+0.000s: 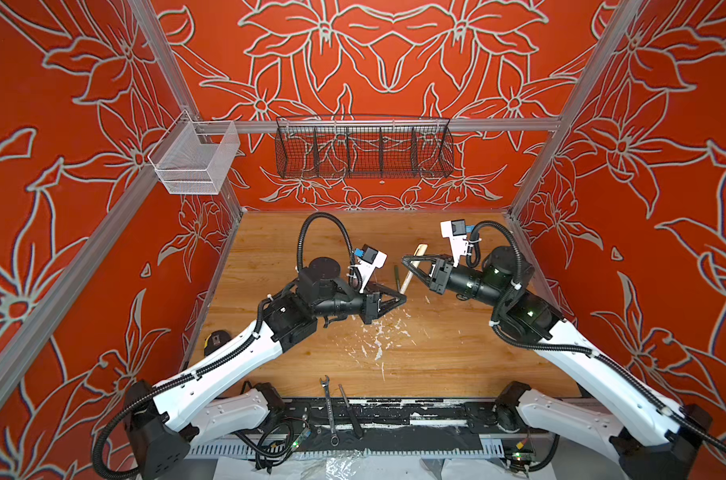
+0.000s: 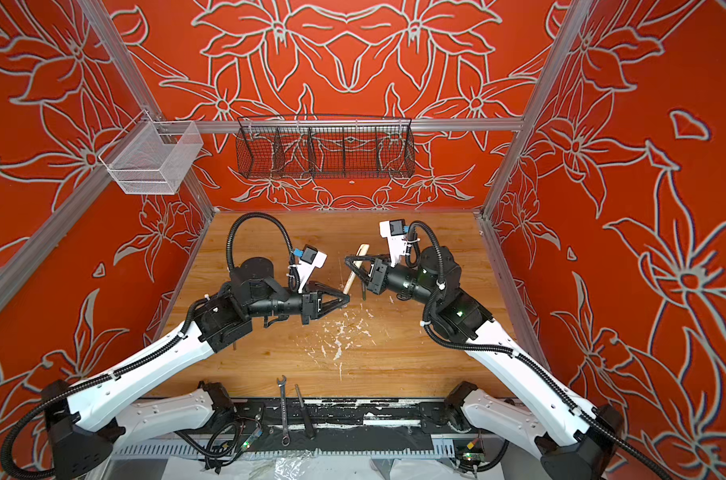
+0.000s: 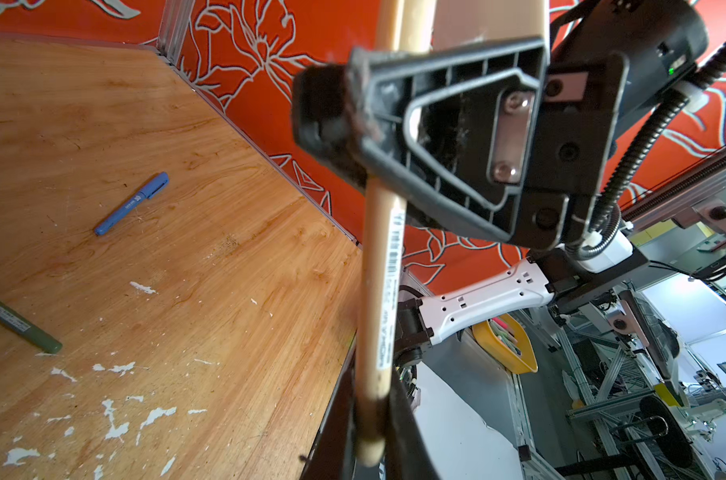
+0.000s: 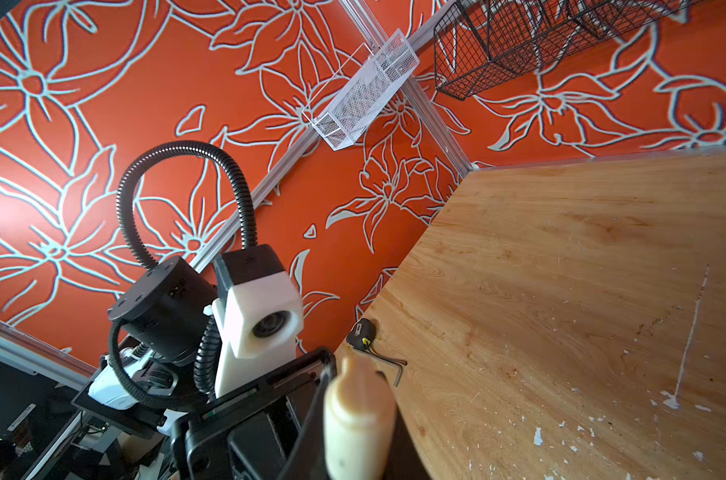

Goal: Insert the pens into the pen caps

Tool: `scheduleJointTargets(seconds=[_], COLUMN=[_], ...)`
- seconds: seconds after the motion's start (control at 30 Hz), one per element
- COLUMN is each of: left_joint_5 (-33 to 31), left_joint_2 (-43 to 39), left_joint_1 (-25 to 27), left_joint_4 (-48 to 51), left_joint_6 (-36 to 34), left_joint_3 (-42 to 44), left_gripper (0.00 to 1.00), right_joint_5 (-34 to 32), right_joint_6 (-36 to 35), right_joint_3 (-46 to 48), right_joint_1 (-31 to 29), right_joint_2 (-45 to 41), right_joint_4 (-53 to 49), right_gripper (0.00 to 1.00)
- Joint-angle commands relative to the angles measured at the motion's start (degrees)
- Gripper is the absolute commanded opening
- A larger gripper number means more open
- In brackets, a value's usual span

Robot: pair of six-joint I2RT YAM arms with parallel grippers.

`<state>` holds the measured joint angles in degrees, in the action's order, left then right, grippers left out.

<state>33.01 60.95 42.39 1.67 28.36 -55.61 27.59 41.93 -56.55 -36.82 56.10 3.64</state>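
Above the middle of the table [image 1: 457, 361], the left gripper [image 1: 402, 298] is clamped on the near end of the tan pen [image 1: 405, 283]. The right gripper [image 1: 406, 262] pinches the same pen farther up, its far end sticking out beyond. A green pen [image 3: 20, 322] and a blue pen [image 3: 133, 203] lie apart on the wood.

Over the middle of the wooden table [image 1: 457, 365] the way is barred. The left gripper [image 1: 403, 297] and the right gripper [image 1: 403, 259] both clamp the tan pen [image 1: 407, 282], which bridges them in the air. The green pen [image 3: 20, 322] lies on the boards just beside that spot. The blue pen [image 3: 131, 203] lies nearer the right edge, seemingly under the right arm. A tape measure [image 1: 217, 338] and a hex key [image 4: 388, 361] sit at the left edge. A wrench [image 1: 329, 409] and a black slim tool [image 1: 350, 411] straddle the front edge. The back strip and the front right stretch lie open.
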Motion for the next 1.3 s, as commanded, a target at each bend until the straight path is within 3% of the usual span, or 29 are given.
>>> scheduleJointTargets(seconds=[0.0, 0.03, 0.07, 0.13, 0.17, 0.23, 0.33, 0.6, 1.0, 1.27], left_joint_5=[-2.2, -3.0, -3.8, -4.9, -5.1, -5.7, -4.7, -2.4, -1.3, -1.4], left_joint_2=[-0.7, -0.8, -1.1, -1.8, -2.1, -2.7, -3.2, -3.2, -7.1, -6.8], left_joint_1=[-0.2, -0.1, -0.1, -0.1, -0.2, -0.2, -0.1, -0.1, -0.1, -0.1], left_joint_4=[-0.5, -0.2, -0.2, -0.1, -0.1, 0.4, 0.5, -0.9, -2.7, -2.7], left_joint_6=[1.7, 1.6, 1.5, 0.8, 0.7, 0.2, -0.6, -0.7, -1.3, -1.6], left_joint_3=[-1.4, -1.3, -1.0, -0.3, -0.1, 0.5, 1.3, 4.2, 6.4, 6.9], left_gripper=[0.0, 0.0, 0.0, 0.0, 0.0, 0.0, 0.0, 0.0, 0.0, 0.0], right_joint_5=[-0.7, -1.0, -1.3, -2.5, -3.4, -5.8, -7.1, -2.0, 0.0, 5.4], right_joint_6=[-2.5, -2.9, -3.1, -3.6, -4.2, -5.6, -7.0, -5.9, -4.1, -0.6], right_joint_3=[0.6, 0.4, 0.5, 0.5, 0.4, 0.1, -1.2, -4.4, -7.0, -4.9], right_joint_1=[0.3, 0.3, 0.3, 0.3, 0.3, 0.5, 1.4, 3.0, 4.4, 4.5], right_joint_2=[-1.7, -2.0, -2.4, -3.8, -4.6, -6.8, -8.5, -4.8, 1.1, 2.6], right_joint_4=[-0.2, -1.0, -1.8, -3.8, -5.0, -8.1, -11.4, -8.9, -8.3, -0.8], right_gripper=[0.0, 0.02, 0.12, 0.43, 0.51, 0.62, 0.69, 0.73, 0.73, 0.63])
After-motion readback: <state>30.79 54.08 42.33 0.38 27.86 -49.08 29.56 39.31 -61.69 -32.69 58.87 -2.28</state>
